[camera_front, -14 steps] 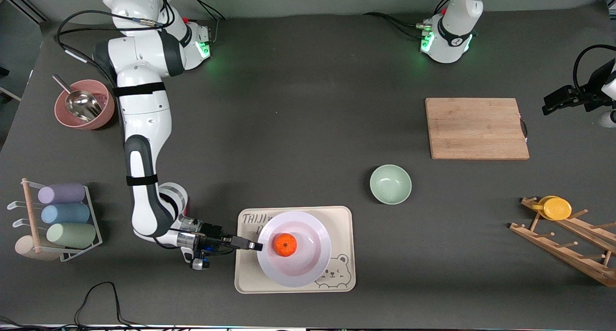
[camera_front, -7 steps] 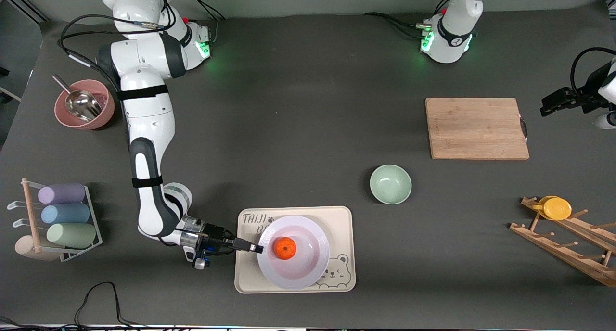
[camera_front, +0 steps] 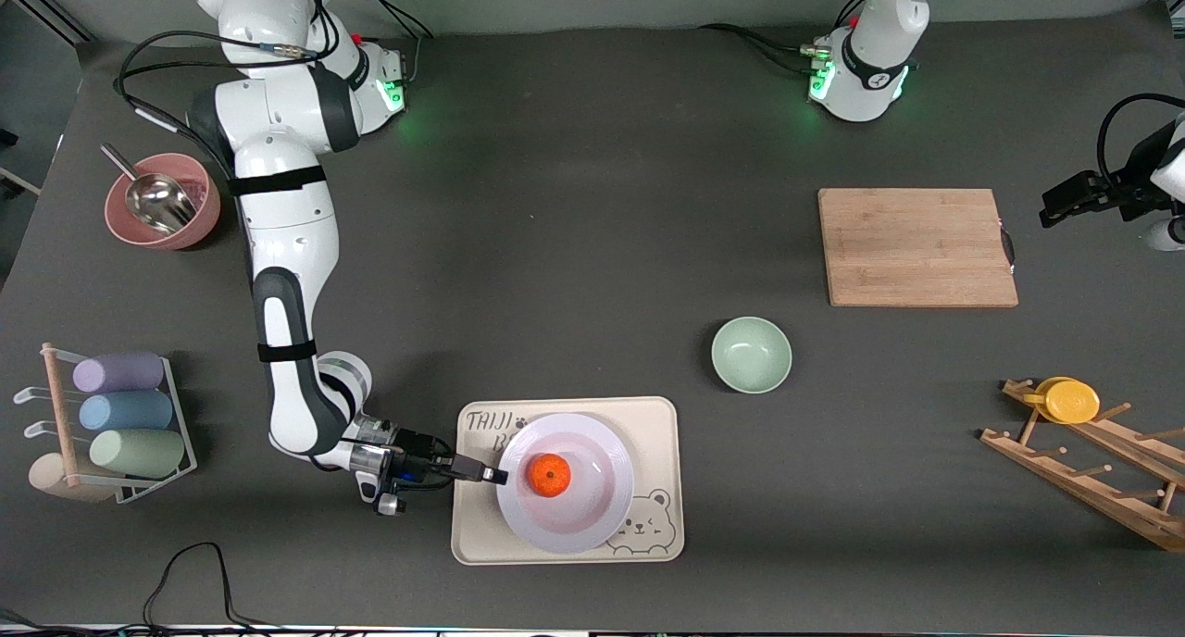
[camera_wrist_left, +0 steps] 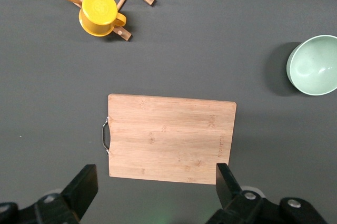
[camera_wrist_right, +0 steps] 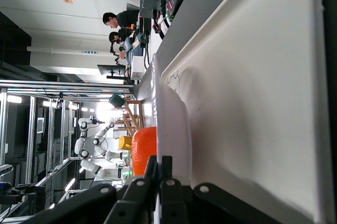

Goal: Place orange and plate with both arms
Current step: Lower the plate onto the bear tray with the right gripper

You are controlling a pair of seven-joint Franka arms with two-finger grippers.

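Note:
The pale lavender-white plate (camera_front: 592,507) rests on the cream bear tray (camera_front: 657,424), with the orange (camera_front: 549,475) in its middle. My right gripper (camera_front: 495,476) lies low over the tray's edge, shut on the plate's rim at the side toward the right arm's end. In the right wrist view the fingers (camera_wrist_right: 152,168) pinch the plate's rim (camera_wrist_right: 171,124), with the orange (camera_wrist_right: 145,147) just past them. My left gripper (camera_front: 1051,206) hangs high over the table beside the cutting board, open and empty; in the left wrist view its gripper (camera_wrist_left: 155,187) spans the board's edge.
A wooden cutting board (camera_front: 916,246) lies near the left arm. A mint-green bowl (camera_front: 751,354) sits between board and tray. A wooden rack with a yellow cup (camera_front: 1072,400) stands at the left arm's end. A pink bowl with a scoop (camera_front: 162,202) and a cup rack (camera_front: 120,415) stand at the right arm's end.
The plate with the orange has settled lower on the tray. The right arm's elbow moved slightly toward the left arm's end. The left gripper hardly moved.

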